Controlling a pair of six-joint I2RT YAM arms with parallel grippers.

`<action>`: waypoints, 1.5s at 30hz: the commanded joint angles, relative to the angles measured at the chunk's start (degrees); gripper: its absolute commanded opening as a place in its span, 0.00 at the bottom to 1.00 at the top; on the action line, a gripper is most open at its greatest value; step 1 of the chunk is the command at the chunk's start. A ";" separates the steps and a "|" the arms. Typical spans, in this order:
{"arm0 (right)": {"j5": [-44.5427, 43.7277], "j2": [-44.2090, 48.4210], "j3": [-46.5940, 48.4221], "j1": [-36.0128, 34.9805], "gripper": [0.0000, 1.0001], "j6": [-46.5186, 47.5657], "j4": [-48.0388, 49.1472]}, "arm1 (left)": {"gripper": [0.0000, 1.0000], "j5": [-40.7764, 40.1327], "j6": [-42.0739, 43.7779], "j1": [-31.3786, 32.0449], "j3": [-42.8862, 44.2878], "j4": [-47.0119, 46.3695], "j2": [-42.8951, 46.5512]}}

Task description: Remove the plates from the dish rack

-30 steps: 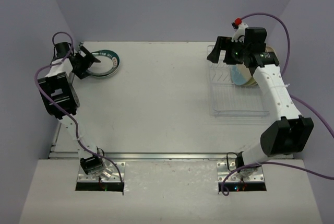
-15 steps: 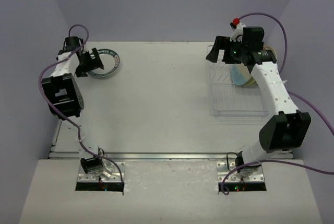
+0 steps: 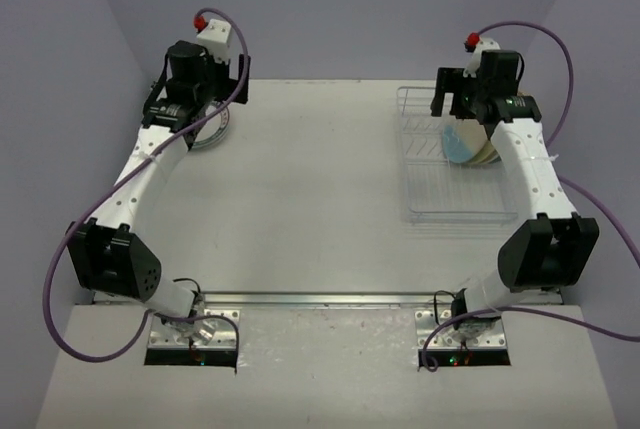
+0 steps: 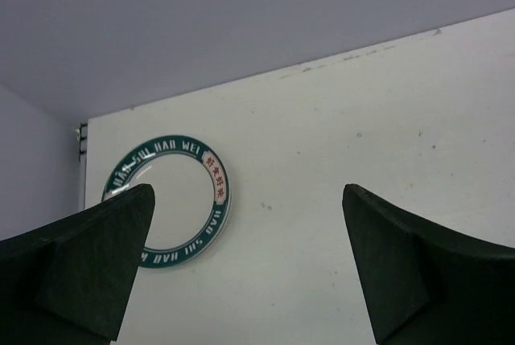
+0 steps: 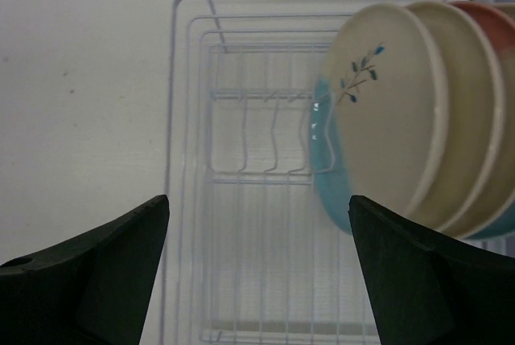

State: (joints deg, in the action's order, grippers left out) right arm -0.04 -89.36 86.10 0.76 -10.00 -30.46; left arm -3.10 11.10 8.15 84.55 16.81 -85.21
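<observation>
From above, the see-through wire dish rack (image 3: 440, 199) is standing far right on the white counter (image 3: 320, 199). At the left wrist, the left fingers (image 4: 80, 264) are gaping wide and empty over the green-rimmed white plate (image 4: 167, 200), which is already lying on the counter. At the right wrist, the right fingers (image 5: 88, 273), also wide and empty, are facing the cream round plate (image 5: 386, 112) in the rack. I think they should straddle its rim next.

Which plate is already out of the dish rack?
The green-rimmed plate with lettering, lying flat on the table; the other plates stand on edge in the dish rack.

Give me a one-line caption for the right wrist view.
Open right gripper hovers above the dish rack, plates leaning together inside it.
</observation>
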 commanded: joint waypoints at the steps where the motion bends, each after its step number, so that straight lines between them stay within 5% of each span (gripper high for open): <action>1: -5.18 2.68 -0.86 6.17 0.90 3.71 2.04 | 1.00 -11.08 8.75 8.26 -2.15 -5.24 0.86; 18: 3.02 -7.30 4.31 10.49 0.71 7.54 -1.10 | 1.00 -11.38 5.05 9.69 -1.32 -1.87 -1.28; 39: 0.34 -16.63 8.82 10.96 0.67 9.22 0.56 | 1.00 -13.74 4.55 9.69 -0.78 -0.92 -2.21; 45: 9.85 -19.91 10.48 11.52 0.62 6.85 0.54 | 1.00 -12.05 3.44 9.66 -0.18 0.27 -2.65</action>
State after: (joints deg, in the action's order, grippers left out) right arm 2.33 -107.80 93.46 11.97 -1.62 -31.74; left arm -16.01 16.00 18.02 82.50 17.17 -87.55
